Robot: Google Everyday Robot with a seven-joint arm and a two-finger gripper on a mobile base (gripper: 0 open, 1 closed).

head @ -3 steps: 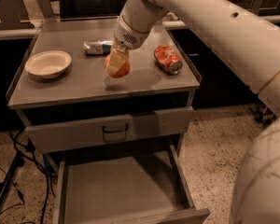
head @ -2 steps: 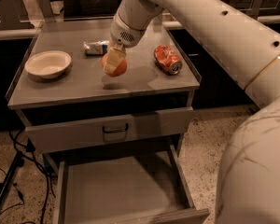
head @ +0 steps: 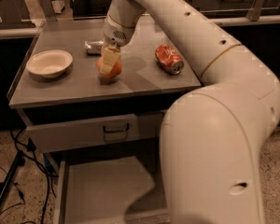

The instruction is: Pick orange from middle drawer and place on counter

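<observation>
In the camera view, the arm [head: 186,36] is reaching down over the worktop [head: 144,80], and the claw [head: 108,69] is gripping the orange [head: 115,71] between its pale fingers [head: 110,57], low over the worktop's middle. A white bowl [head: 50,63] is sitting to one side, a red soda can [head: 169,59] is lying on the other, and the middle drawer [head: 107,190] is standing open below.
</observation>
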